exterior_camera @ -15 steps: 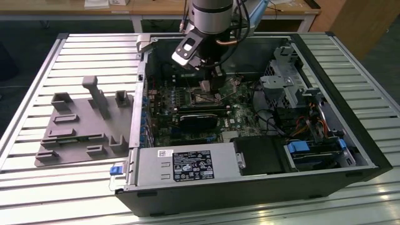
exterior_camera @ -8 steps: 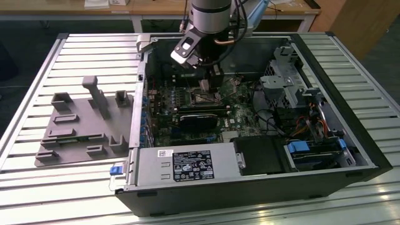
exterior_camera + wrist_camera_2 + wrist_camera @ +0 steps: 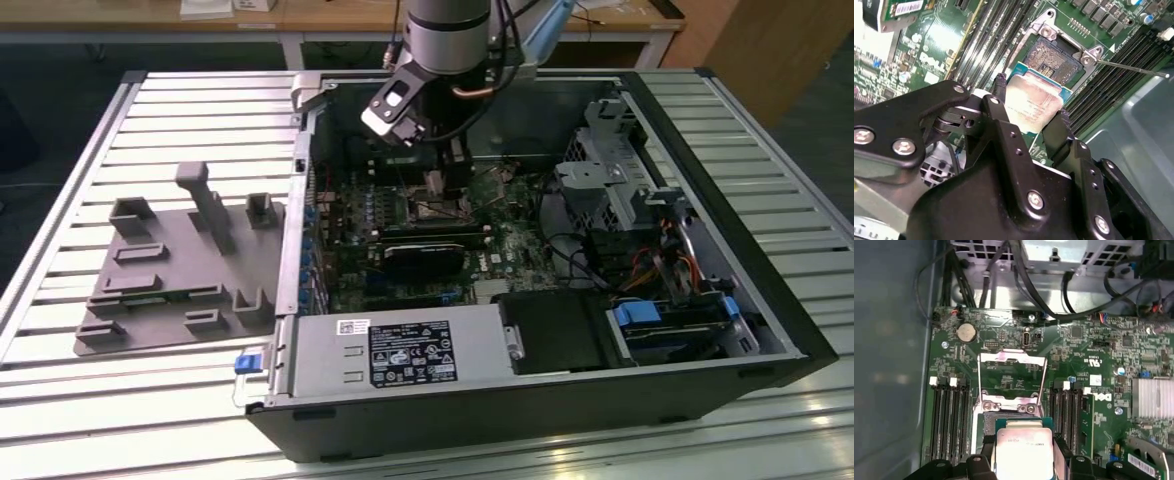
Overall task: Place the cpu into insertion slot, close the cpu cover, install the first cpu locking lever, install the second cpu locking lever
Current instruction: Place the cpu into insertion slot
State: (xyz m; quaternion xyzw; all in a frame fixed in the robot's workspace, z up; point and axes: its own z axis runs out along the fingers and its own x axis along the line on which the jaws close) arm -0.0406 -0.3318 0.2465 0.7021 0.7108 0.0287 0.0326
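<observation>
Motherboard point(image 3: 1081, 352) under cpu point(image 3: 1036, 97) in pincer point(image 3: 1030, 102)

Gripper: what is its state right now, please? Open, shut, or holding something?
Gripper: shut on the cpu, gripping it by two opposite edges, close to the uncovered insertion slot.

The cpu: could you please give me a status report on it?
Gripper, jaws shut on the cpu. Chip held near the insertion slot, not seated. Open cpu cover, slot unobstructed.
</observation>
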